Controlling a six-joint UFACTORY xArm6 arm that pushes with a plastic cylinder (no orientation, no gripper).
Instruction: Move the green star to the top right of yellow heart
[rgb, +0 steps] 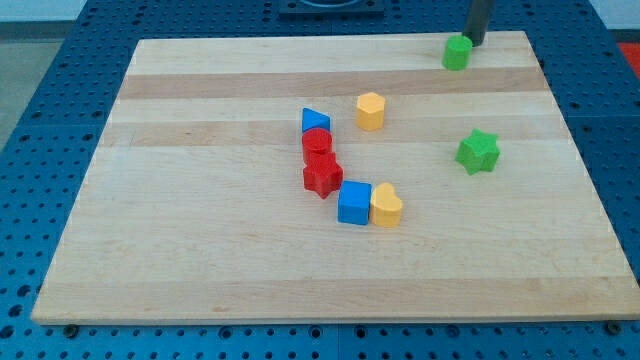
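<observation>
The green star (478, 151) lies on the wooden board at the view's right, well to the upper right of the yellow heart (387, 205). The yellow heart sits near the board's middle, touching a blue cube (354, 203) on its left. My tip (474, 43) is at the view's top right, just right of and touching or nearly touching a small green block (457, 52). The tip is far above the green star.
A yellow hexagonal block (370, 111) stands above the middle. A blue triangle (315, 121), a red cylinder (318, 144) and a red star (322, 175) form a column left of it. The board's edge (560, 110) runs close on the right.
</observation>
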